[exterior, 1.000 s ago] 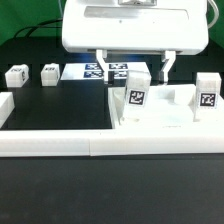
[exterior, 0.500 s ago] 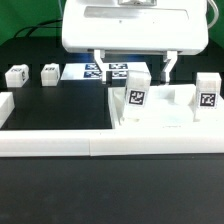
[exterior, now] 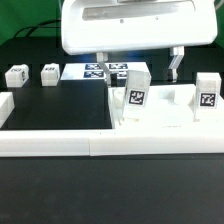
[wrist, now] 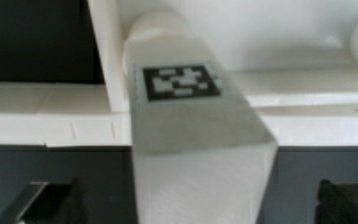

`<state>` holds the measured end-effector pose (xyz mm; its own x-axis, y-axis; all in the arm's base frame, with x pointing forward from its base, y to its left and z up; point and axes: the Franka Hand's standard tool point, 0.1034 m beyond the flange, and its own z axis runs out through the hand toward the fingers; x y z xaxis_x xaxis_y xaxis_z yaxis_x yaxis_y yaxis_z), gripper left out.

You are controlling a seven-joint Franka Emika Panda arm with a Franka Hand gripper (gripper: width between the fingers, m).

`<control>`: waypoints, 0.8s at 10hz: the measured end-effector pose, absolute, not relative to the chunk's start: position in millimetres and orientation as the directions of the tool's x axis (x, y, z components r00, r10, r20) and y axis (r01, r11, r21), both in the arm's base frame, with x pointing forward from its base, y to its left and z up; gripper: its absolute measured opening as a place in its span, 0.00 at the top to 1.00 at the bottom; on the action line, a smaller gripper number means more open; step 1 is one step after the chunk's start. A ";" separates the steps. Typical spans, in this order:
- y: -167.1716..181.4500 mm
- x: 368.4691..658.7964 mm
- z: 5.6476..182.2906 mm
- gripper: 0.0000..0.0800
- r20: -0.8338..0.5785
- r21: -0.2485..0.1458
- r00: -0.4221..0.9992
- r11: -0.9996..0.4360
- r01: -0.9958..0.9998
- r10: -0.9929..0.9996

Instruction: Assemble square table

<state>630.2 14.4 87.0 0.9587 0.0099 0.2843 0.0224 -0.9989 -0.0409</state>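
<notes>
I have the end effector point(exterior: 138, 72) spread wide and gripping nothing. Its fingers point(exterior: 176, 66) stand either side of an upright leg point(exterior: 135, 92), and the wrist view shows a dark gap between that leg point(wrist: 181, 120) and each finger point(wrist: 48, 205). The leg stands on the square table top point(exterior: 165, 112), at its corner toward the exterior view's left. A second leg point(exterior: 207, 90) stands at the right corner. Left of the top lies open black bench point(exterior: 60, 105). Past it sit a loose leg point(exterior: 48, 73) and an outer loose leg point(exterior: 15, 77), with the marker board point(exterior: 88, 71) behind. A long white bar point(exterior: 60, 143) fences the near edge, just beside the top's front rim.
</notes>
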 end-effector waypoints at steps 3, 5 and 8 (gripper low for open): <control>6.5 621.9 76.0 0.19 0.107 -0.068 0.994 -0.998 0.010 0.003; 0.0 620.5 74.5 0.19 0.110 -0.061 0.994 -0.998 0.007 0.000; 0.1 620.5 74.4 0.52 0.109 -0.064 0.994 -0.998 -0.017 -0.024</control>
